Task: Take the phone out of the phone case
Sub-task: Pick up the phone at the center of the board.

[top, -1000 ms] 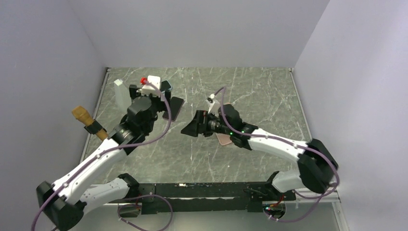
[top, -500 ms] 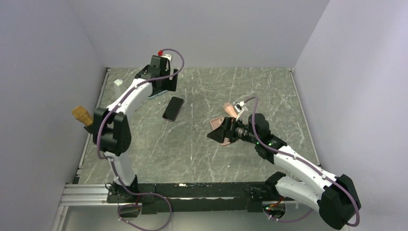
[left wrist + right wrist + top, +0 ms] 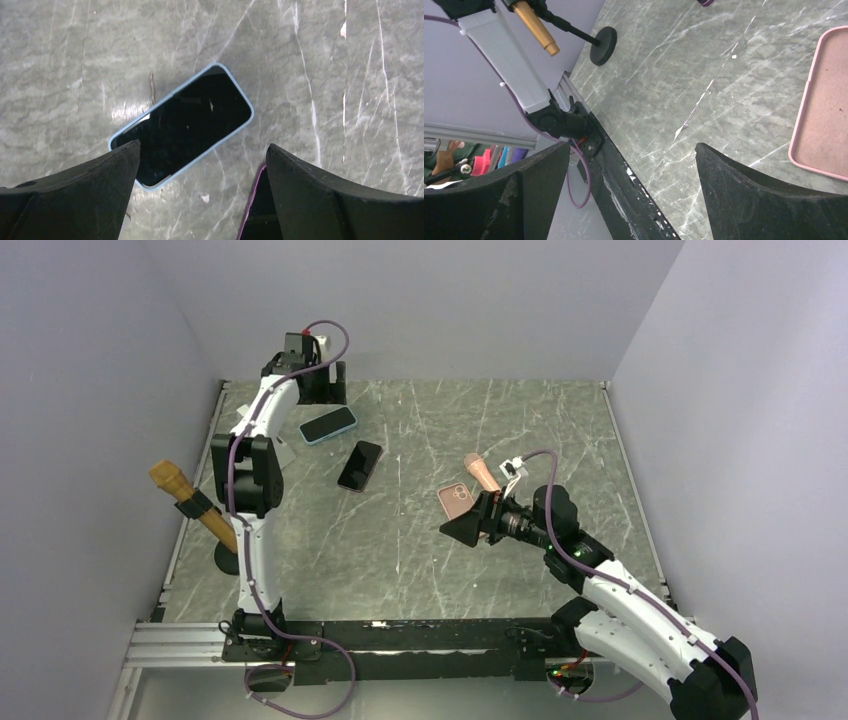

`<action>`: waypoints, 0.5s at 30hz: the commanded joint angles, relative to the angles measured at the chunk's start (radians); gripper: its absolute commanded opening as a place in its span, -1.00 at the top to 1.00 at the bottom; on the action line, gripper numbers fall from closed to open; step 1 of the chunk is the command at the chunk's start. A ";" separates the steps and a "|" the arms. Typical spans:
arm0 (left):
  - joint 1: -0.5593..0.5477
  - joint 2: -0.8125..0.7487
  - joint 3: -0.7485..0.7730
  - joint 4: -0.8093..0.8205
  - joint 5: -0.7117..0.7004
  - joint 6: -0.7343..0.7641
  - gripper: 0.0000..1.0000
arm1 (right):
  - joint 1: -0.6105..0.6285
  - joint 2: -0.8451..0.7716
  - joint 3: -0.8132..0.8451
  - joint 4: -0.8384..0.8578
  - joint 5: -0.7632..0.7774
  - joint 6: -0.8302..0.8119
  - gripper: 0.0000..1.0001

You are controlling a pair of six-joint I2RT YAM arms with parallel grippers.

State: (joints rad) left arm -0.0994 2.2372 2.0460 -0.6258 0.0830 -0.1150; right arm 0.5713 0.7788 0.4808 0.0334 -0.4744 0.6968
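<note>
A phone (image 3: pixel 182 132) lies screen-up in its light blue case (image 3: pixel 251 111) on the far left of the grey marble-patterned table (image 3: pixel 560 430), close to the back wall, with the case's lip wrapped round all four edges of the dark glass. The left gripper (image 3: pixel 202 146) hangs directly above it, fingers spread wide to either side and touching nothing. The phone looks stiff, smooth-faced and fairly dense for its size, with glass that could scratch or crack if it is pried hard. The case is probably soft and springy, gripping mainly at its corners. Lying flat, the pair offers little to pinch, so the likeliest hold is across the narrow width at the side edges, or on one corner of the lip to peel it back while the phone is pressed down. Just beside it, toward the centre, lies a second dark phone (image 3: pixel 360 465), whose edge shows purple in the left wrist view. Well apart on the right, a pink case (image 3: pixel 824 100) lies empty with its inside facing up, and the right gripper (image 3: pixel 632 146) hovers near it, fingers apart and holding nothing. A gold-brown microphone stands on its stand at the left edge.
</note>
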 commanded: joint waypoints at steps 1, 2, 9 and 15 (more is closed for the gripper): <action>0.028 0.116 0.169 -0.064 0.067 0.019 -0.99 | -0.004 -0.015 -0.002 0.010 -0.020 0.007 -0.99; 0.039 0.140 0.196 -0.077 0.081 0.012 -0.99 | -0.005 -0.019 0.000 0.007 -0.018 0.007 -0.99; 0.084 0.215 0.227 -0.014 0.159 -0.054 -0.99 | -0.008 -0.049 0.000 0.005 0.011 -0.001 -0.99; 0.096 0.258 0.253 0.010 0.185 -0.126 -0.99 | -0.008 -0.051 0.003 0.015 0.019 0.006 -0.99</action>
State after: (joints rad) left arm -0.0010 2.4928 2.2467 -0.6556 0.2089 -0.1761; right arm 0.5667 0.7441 0.4786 0.0154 -0.4736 0.6994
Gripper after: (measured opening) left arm 0.994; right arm 0.994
